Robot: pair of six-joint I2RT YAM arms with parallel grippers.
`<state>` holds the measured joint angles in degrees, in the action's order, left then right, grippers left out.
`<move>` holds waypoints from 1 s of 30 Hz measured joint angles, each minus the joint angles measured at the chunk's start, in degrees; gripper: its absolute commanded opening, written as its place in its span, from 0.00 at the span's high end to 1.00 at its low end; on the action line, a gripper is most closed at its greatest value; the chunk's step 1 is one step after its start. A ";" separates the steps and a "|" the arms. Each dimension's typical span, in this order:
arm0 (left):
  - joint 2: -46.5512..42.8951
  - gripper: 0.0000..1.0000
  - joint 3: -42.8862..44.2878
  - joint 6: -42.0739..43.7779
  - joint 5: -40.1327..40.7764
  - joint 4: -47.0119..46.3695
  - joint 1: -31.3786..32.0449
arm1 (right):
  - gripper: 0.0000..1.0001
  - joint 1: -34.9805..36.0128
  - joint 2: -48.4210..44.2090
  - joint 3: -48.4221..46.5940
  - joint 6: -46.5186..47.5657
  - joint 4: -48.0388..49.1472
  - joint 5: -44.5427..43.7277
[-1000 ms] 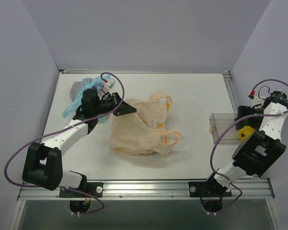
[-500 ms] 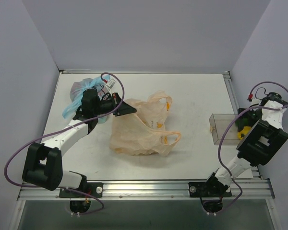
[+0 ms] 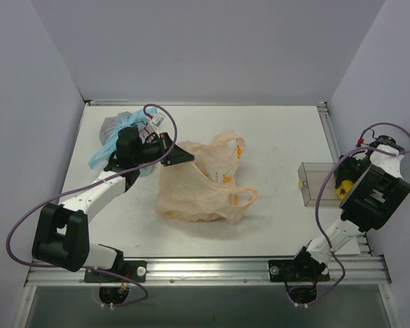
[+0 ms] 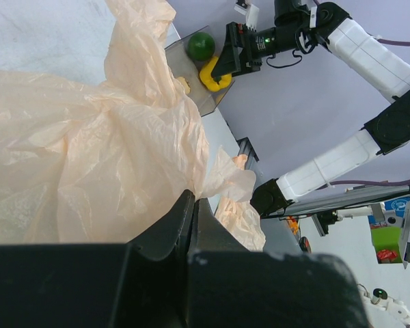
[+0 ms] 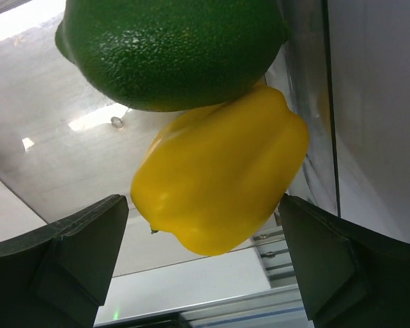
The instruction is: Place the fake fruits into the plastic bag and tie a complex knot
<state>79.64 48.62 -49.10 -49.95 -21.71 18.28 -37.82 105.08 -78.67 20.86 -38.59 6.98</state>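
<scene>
ITEM: yellow fruit [image 5: 219, 171], centre of right wrist view, in clear bin [image 3: 307, 186], touching green fruit [image 5: 171, 48] above | right gripper [image 5: 203, 208]: spread, one finger either side of yellow fruit | plastic bag [image 3: 201, 188]: crumpled, centre of top view, on table [image 3: 280, 137] | left gripper [image 3: 186, 156]: pressed together, pinching bag's upper-left edge

Overhead view and left wrist share the plastic bag [image 3: 191, 197]; right wrist close-up.

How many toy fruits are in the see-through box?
2 clearly: a green one and a yellow one touching it, both at the right end of the box by the right pincer. A small orange bit at the other end may be a third.
</scene>
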 measured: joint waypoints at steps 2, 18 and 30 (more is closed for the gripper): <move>0.00 1.00 0.00 0.00 -0.02 0.02 0.00 | 0.00 0.00 0.00 0.76 -1.88 0.92 -0.52; 0.00 1.00 0.00 0.02 -0.02 0.00 0.00 | 0.06 0.00 0.81 4.59 -5.18 5.62 -0.87; 0.24 1.00 0.00 0.02 -0.04 0.00 -0.02 | 0.36 0.00 -4.00 9.05 -2.01 4.61 1.75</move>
<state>79.88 48.62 -49.08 -50.00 -21.71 18.26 -37.82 101.08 -69.63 18.85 -33.98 8.73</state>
